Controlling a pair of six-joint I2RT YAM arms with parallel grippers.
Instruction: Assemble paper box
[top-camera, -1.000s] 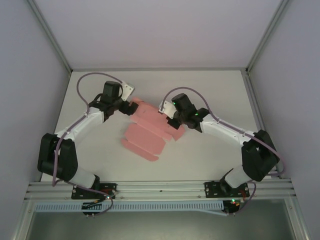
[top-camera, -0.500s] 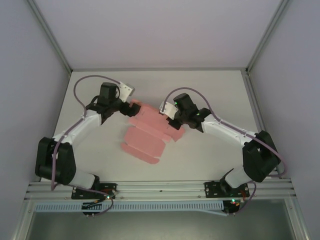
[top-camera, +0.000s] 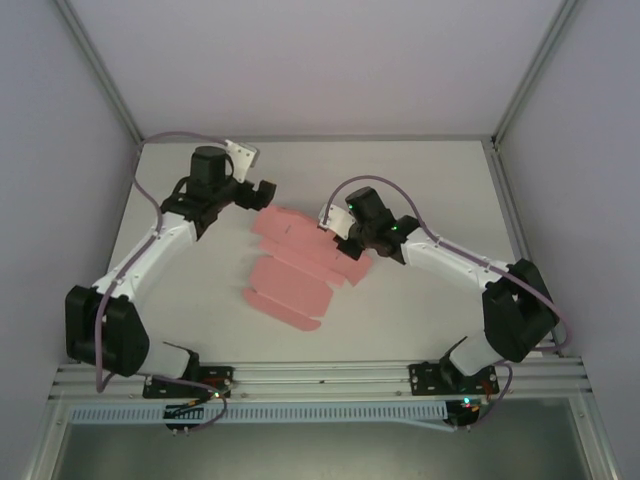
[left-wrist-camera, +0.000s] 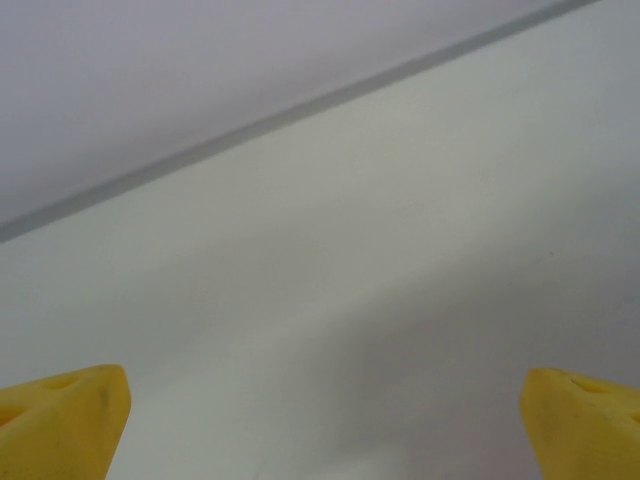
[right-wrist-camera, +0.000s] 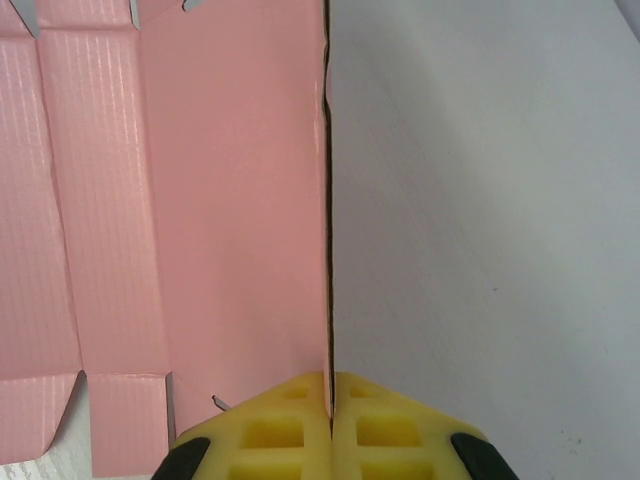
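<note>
The right gripper (right-wrist-camera: 330, 402) is shut tight: its two yellow fingertips (right-wrist-camera: 270, 430) press together on the edge of the paper box (right-wrist-camera: 230, 200), with the thin card pinched in the seam between them. Seen from above, this grip falls on the sheet's right-hand edge, toward its far end. The paper box is an unfolded pink die-cut sheet with creased panels, small flaps and notches. It lies spread on the white table (top-camera: 430, 180), roughly midway between the two arms. The pinched edge may be raised a little off the surface, though that is hard to judge at this size. The left gripper (top-camera: 262, 189) sits near the sheet's far left corner, its yellow fingers (left-wrist-camera: 60, 420) spread wide with bare table between them, holding nothing.
</note>
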